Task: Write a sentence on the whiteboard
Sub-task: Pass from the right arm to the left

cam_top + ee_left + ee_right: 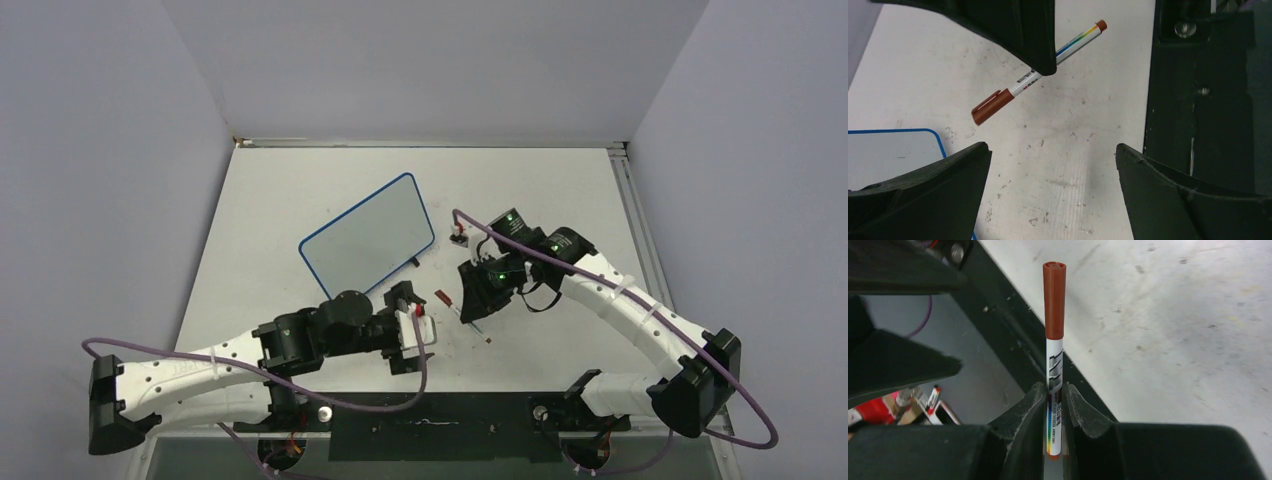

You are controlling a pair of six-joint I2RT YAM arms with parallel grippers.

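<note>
A white-barrelled marker with red-brown cap is clamped in the right gripper; the left gripper, fingers apart, should be closed squarely on that cap.

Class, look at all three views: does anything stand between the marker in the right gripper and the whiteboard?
Nothing lies on the table between the marker and the whiteboard. The obstacle is the marker's own red-brown cap, on and covering the tip. The open left gripper sits beside the cap, off that path.
</note>
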